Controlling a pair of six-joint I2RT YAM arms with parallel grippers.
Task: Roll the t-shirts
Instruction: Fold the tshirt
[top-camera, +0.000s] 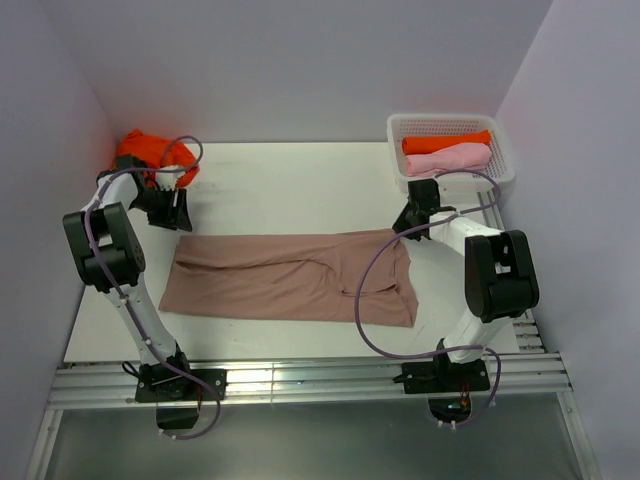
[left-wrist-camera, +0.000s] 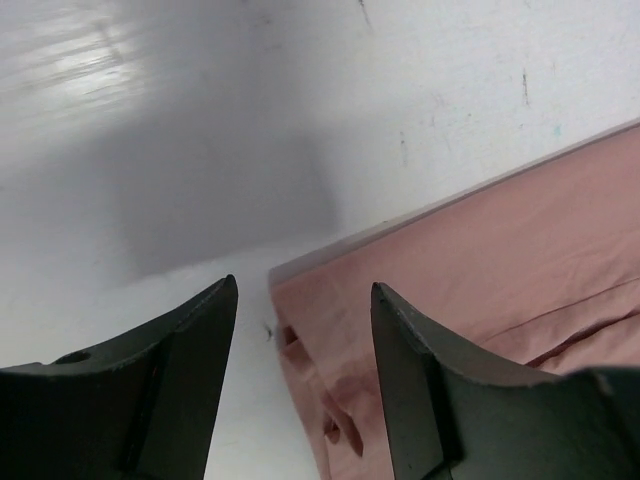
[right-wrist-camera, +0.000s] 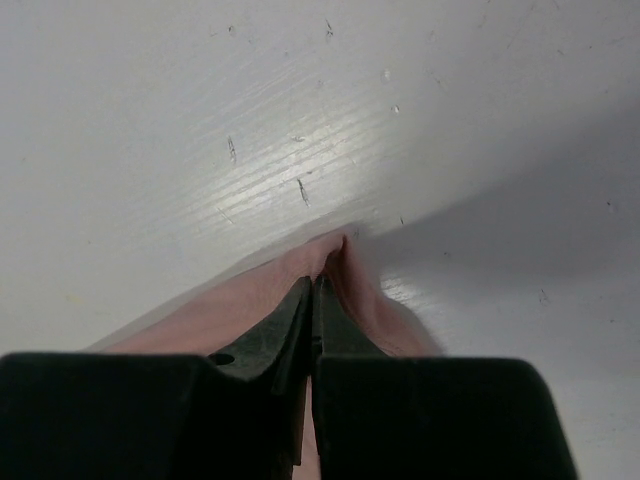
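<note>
Viewing the bench (top-camera: 300, 190) from above, we see the pinkish-brown t-shirt (top-camera: 290, 275) spread flat as a long band across its middle, running left to right between the two arms. The left tool (top-camera: 172, 210) hangs at the band's far left corner, and the right tool (top-camera: 415, 222) sits at its far right corner. A purple cable (top-camera: 357, 305) from the right arm loops over the right end of the cloth.

From the left wrist, we find the left tool (left-wrist-camera: 303, 290) released, its two dark fingers (left-wrist-camera: 170, 390) spread wide. The corner of the pinkish-brown t-shirt (left-wrist-camera: 480, 260) lies below the gap between them. We cannot tell whether either finger touches the cloth.

From the right wrist, we find the right tool (right-wrist-camera: 314, 290) clenched, its fingers pressed together on a raised ridge of the same t-shirt (right-wrist-camera: 220, 315). The ridge peaks just beyond the tips, and the cloth to either side slopes down to the bench.

At the far left corner, just behind the left tool, lies a crumpled heap of orange t-shirts (top-camera: 150, 152); we cannot count them. At the far right corner stands a white mesh basket (top-camera: 440, 122). It holds a rolled orange t-shirt (top-camera: 445, 142) at the back and a rolled light pink t-shirt (top-camera: 447, 160) touching it in front.
</note>
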